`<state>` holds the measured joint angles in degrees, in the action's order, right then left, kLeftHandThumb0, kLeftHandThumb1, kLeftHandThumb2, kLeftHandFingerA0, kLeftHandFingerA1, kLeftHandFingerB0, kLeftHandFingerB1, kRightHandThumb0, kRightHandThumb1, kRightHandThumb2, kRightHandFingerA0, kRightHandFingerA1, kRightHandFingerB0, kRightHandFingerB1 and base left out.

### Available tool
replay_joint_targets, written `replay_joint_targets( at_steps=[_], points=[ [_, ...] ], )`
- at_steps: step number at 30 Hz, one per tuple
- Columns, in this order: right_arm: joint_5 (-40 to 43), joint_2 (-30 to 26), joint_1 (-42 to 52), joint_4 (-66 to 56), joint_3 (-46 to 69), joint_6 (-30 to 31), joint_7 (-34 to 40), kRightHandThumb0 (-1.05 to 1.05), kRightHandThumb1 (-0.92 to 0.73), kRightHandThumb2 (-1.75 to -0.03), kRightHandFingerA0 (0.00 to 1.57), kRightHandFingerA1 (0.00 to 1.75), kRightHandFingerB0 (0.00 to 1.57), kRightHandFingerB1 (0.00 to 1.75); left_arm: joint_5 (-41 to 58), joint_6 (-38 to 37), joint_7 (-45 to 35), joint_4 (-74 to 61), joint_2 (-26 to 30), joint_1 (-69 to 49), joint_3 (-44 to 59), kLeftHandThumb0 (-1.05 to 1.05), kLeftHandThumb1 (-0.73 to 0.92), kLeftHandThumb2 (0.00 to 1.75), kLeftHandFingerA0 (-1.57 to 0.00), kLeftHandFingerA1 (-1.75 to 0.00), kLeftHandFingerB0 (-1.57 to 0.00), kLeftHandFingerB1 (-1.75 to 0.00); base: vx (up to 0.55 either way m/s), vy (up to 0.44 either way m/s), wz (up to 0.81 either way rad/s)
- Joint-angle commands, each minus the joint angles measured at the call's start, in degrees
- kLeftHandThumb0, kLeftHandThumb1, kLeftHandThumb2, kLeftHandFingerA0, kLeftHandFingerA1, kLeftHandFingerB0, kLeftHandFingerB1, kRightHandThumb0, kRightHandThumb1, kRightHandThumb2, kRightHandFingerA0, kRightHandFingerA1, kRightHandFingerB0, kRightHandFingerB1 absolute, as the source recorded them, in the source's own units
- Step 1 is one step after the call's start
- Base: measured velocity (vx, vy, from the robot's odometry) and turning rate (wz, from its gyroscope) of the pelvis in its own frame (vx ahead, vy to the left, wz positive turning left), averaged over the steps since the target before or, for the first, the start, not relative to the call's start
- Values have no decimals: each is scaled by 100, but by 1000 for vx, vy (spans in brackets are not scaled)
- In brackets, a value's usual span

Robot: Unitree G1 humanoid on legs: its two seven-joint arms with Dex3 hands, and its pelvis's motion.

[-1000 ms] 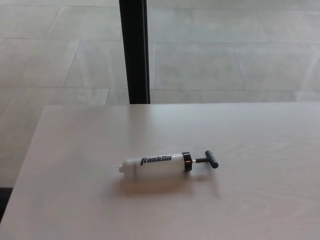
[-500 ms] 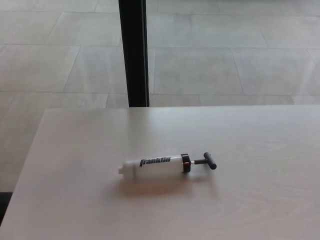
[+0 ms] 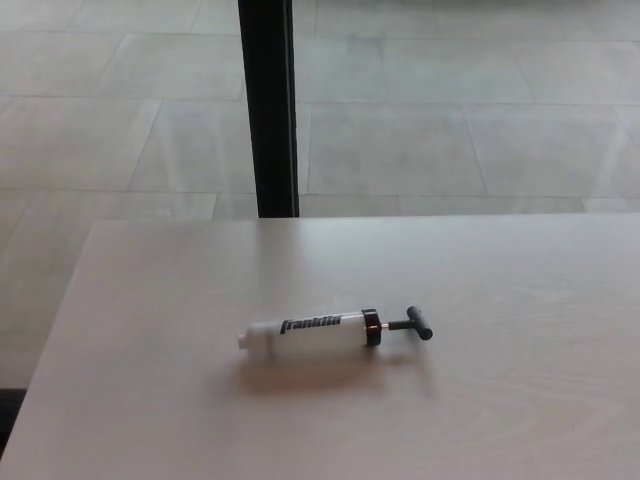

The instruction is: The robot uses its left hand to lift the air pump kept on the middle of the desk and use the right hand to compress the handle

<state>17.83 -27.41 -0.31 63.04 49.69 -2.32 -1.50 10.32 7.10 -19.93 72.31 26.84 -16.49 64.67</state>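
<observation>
The air pump (image 3: pixel 320 335) is laid on its side at the middle of the desk (image 3: pixel 520 400), its black handle (image 3: pixel 419 323) pointed toward 3 o'clock. Neither hand is seen, so their state cannot be told.

Just the camera tilting a bit: whole scene sliding down the frame, desk edge (image 3: pixel 350 221) sitting lower now, air pump (image 3: pixel 320 336) drifting slightly down with it.
</observation>
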Motion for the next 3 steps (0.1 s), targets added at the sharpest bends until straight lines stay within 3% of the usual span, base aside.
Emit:
replay_joint_targets(
  at_steps=[1, 2, 3],
  points=[
    [183, -12, -35, 485, -159, -493, -331, -81, -79, -116, 22, 67, 8, 49, 734, -540, -96, 195, 240, -71, 40, -58, 58, 102, -46, -66, -25, -52, 0, 0, 0],
    [192, -13, -24, 518, -192, -481, -354, -88, -92, -82, 19, 66, 10, 42, 769, -548, -56, 216, 244, -57, 22, -65, 78, 63, -49, -55, -38, -43, 0, 0, 0],
    [192, -13, -24, 518, -192, -481, -354, -88, -92, -82, 19, 66, 10, 42, 769, -548, -56, 216, 244, -57, 22, -65, 78, 63, -49, -55, -38, -43, 0, 0, 0]
  ],
)
